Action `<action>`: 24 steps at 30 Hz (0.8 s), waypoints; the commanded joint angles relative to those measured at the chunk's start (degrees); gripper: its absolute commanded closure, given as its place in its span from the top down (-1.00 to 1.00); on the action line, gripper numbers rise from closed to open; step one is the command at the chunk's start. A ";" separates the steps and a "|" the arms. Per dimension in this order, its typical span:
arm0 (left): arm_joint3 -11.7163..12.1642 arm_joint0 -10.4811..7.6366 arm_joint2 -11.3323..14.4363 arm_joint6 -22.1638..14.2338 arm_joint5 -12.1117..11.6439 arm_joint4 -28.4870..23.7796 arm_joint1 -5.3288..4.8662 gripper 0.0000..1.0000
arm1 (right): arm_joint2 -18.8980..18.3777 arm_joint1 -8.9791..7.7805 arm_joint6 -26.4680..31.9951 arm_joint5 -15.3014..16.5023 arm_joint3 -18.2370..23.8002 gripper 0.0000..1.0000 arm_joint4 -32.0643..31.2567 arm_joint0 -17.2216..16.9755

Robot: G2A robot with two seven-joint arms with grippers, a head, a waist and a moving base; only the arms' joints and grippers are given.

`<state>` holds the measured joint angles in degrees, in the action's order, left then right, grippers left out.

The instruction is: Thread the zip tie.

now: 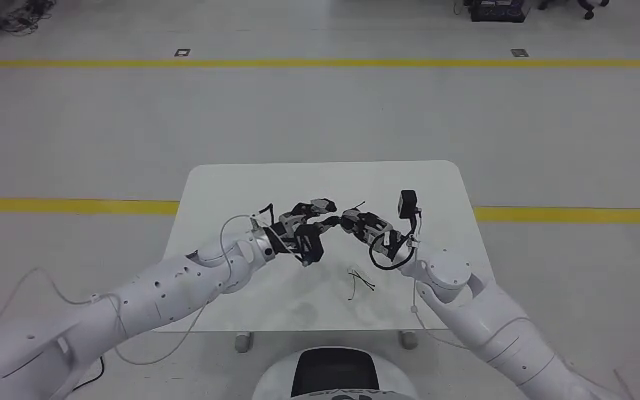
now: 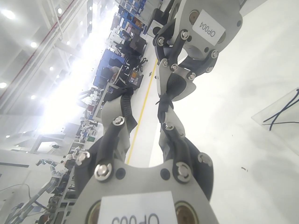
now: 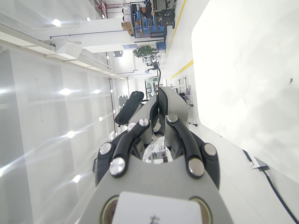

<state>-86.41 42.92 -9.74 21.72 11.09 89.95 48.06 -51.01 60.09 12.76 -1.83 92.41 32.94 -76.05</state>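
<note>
Both grippers meet tip to tip above the middle of the white table (image 1: 230, 200). My right gripper (image 3: 161, 101) is shut on a thin black zip tie (image 3: 158, 82), which sticks out past its fingertips and ends in a small head. From the left wrist view, the right gripper (image 2: 170, 89) faces my left gripper (image 2: 144, 101), which is only partly open. One left finger (image 2: 167, 117) touches the right gripper's tip. In the top view the left gripper (image 1: 318, 222) sits just left of the right gripper (image 1: 345, 222).
A few loose black zip ties (image 1: 360, 282) lie on the table in front of the grippers, also seen as zip ties (image 2: 280, 115) in the left wrist view. A black cable loop (image 1: 385, 250) hangs from the right wrist. Yellow floor lines run beyond the table.
</note>
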 commanded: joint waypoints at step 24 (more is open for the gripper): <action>-2.39 -1.56 0.00 -4.43 -6.60 0.00 -0.35 -0.68 | -2.96 1.53 1.67 0.02 0.46 -1.00 -2.32 -2.06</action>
<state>-88.75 41.37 -9.74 17.36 4.63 89.95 47.71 -53.91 61.58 14.37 -1.74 92.86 30.67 -78.07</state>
